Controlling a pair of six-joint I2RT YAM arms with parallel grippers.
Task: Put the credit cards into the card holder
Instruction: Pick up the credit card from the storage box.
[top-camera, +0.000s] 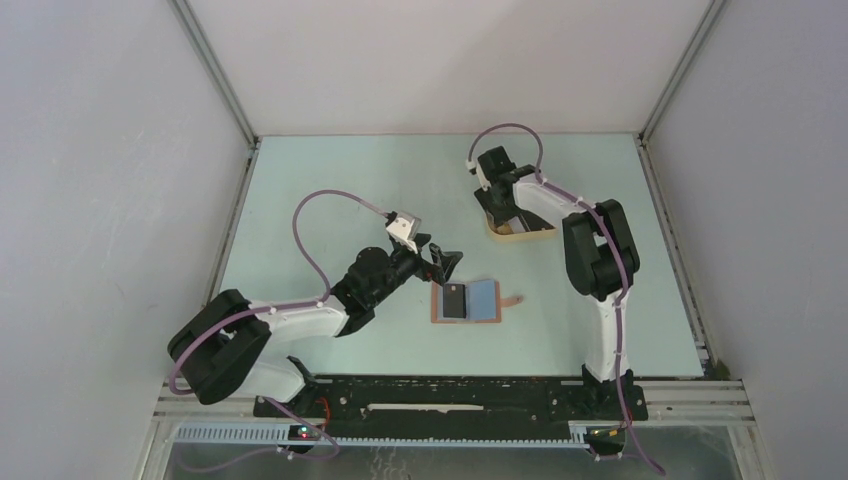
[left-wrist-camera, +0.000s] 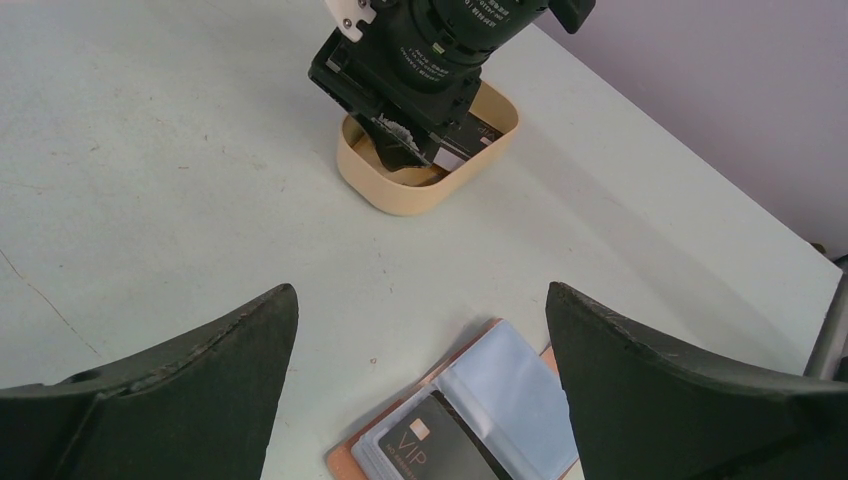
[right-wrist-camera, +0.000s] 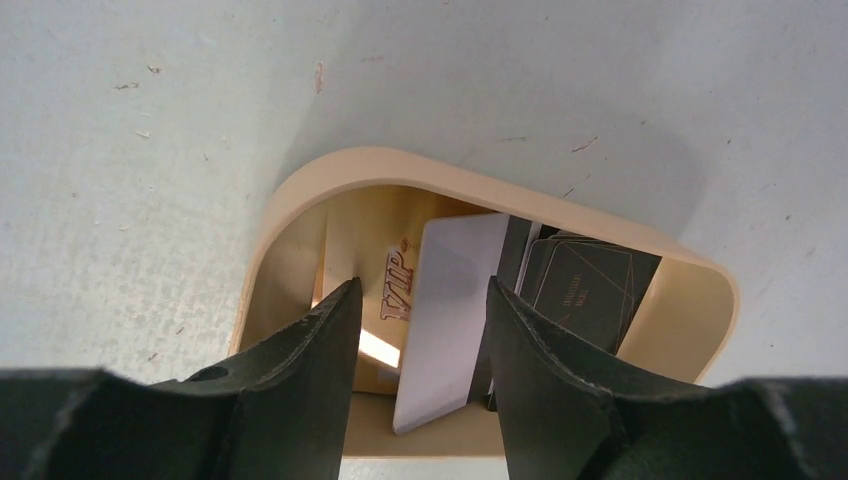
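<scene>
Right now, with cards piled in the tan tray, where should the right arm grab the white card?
By its raised edge, coming straight down from above: the white card leans tilted across the gold card, so that edge probably stands free, and the tan tray's wall blocks any sideways approach.

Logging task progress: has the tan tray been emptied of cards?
No, a white card and dark cards lie inside the tray below the right gripper.
</scene>
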